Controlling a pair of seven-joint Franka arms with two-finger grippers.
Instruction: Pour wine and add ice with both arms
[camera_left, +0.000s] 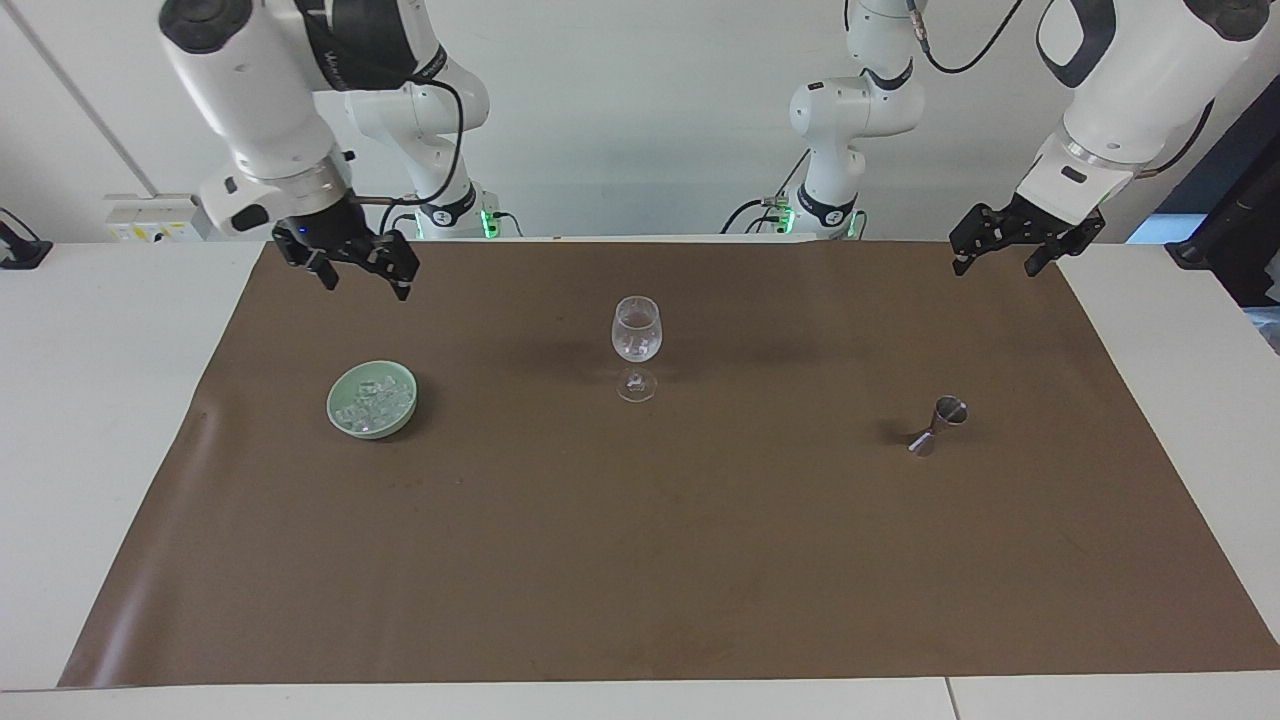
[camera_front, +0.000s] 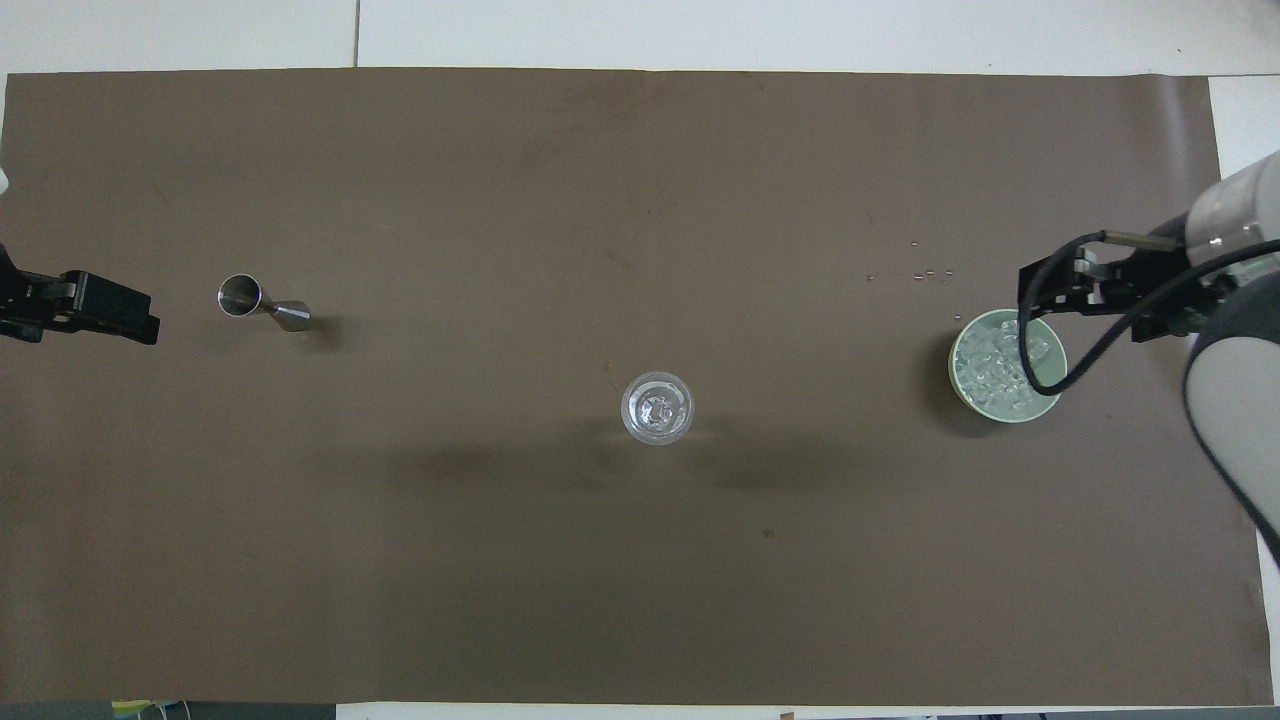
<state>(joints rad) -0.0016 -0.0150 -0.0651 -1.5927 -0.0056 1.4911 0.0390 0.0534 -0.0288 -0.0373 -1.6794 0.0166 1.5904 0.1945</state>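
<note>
Hanging claw-down with fingers spread wide, the right gripper (camera_left: 362, 270) is above the mat's robot-side edge near the bowl of ice (camera_left: 372, 403), while the left gripper (camera_left: 995, 254), likewise wide, waits above its own corner.

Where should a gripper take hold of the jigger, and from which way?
Grip the jigger at its narrow waist, coming straight down from above. It stands upright on the mat, so the waist is the thinnest span for two fingers, and the flaring cones either side would probably stop it sliding out.
</note>
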